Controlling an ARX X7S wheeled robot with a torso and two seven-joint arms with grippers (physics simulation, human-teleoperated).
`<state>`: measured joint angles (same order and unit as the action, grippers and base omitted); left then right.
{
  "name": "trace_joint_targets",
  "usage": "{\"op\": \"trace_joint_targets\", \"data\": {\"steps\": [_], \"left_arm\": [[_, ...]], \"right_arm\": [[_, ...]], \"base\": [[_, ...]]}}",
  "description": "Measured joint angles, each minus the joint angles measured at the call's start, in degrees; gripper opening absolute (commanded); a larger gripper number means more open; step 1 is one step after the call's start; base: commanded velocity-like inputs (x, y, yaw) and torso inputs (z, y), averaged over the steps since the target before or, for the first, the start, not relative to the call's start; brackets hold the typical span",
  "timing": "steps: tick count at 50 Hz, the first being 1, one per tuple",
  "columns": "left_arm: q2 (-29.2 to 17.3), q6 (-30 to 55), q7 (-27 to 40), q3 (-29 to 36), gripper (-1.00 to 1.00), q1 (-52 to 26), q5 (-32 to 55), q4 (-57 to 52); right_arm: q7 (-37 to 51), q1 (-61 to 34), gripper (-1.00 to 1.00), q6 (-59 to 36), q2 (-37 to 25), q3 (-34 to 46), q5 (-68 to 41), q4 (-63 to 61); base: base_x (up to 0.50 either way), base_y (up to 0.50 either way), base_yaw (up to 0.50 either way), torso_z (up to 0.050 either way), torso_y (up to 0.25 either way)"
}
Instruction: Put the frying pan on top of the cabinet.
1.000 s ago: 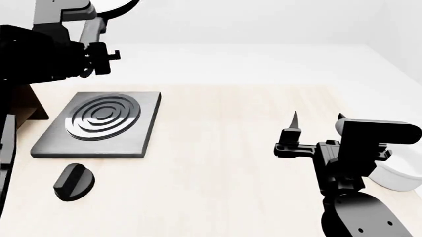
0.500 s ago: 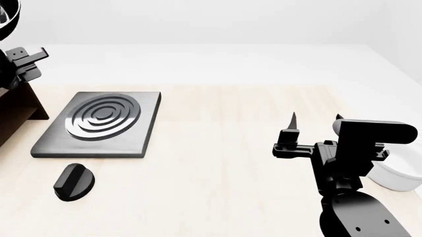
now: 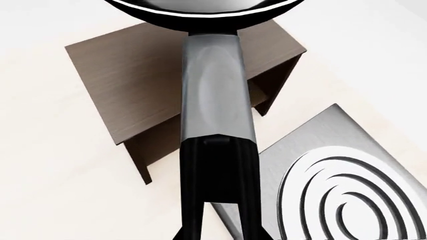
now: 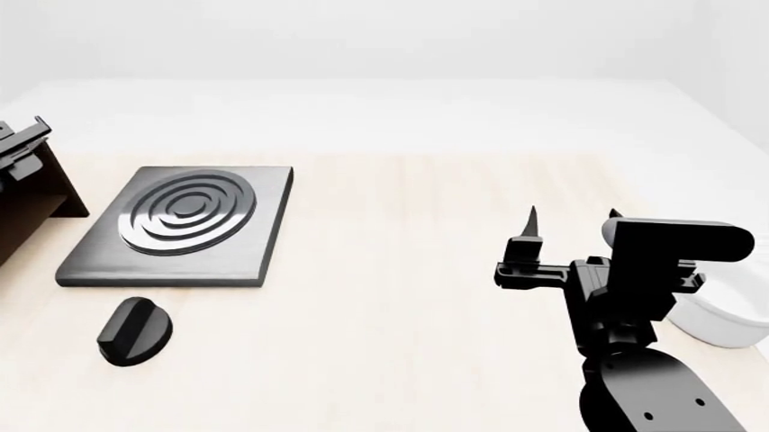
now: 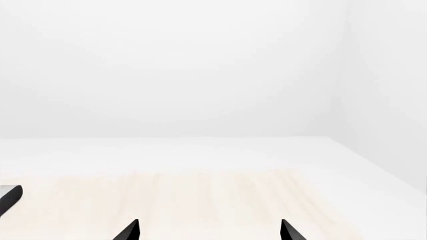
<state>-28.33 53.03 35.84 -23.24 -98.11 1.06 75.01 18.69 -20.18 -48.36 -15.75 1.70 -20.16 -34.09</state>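
Observation:
In the left wrist view my left gripper is shut on the long handle of the frying pan. The pan's glossy black bowl shows at the frame's edge. The pan is held in the air over the dark brown cabinet, whose flat top lies below the handle. In the head view the pan is out of view, and only a corner of the cabinet and a bit of my left arm show at the far left. My right gripper is open and empty above the table, as the right wrist view also shows.
A grey square burner plate with rings lies right of the cabinet and also shows in the left wrist view. A black knob lies in front of it. A white bowl sits at the right edge behind my right arm.
My left arm has swung left and almost out of the head view, taking the frying pan with it. My right arm has hardly moved.

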Motion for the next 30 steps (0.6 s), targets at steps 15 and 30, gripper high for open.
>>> {"op": "trace_joint_targets", "data": {"steps": [15, 30], "left_arm": [[-0.7, -0.2, 1.9, -1.9, -1.00, 1.1, -0.3, 0.0], [-0.8, -1.7, 3.4, -2.6, 1.00, 0.3, -0.2, 0.0]], "right_arm": [[0.3, 0.0, 1.00, 0.2, -0.2, 0.3, -0.3, 0.3], [0.6, 0.0, 1.00, 0.3, -0.4, 0.7, -0.5, 0.6]], "base": [[0.00, 0.00, 0.00, 0.000, -0.250], [0.00, 0.00, 0.00, 0.000, -0.029]]}}
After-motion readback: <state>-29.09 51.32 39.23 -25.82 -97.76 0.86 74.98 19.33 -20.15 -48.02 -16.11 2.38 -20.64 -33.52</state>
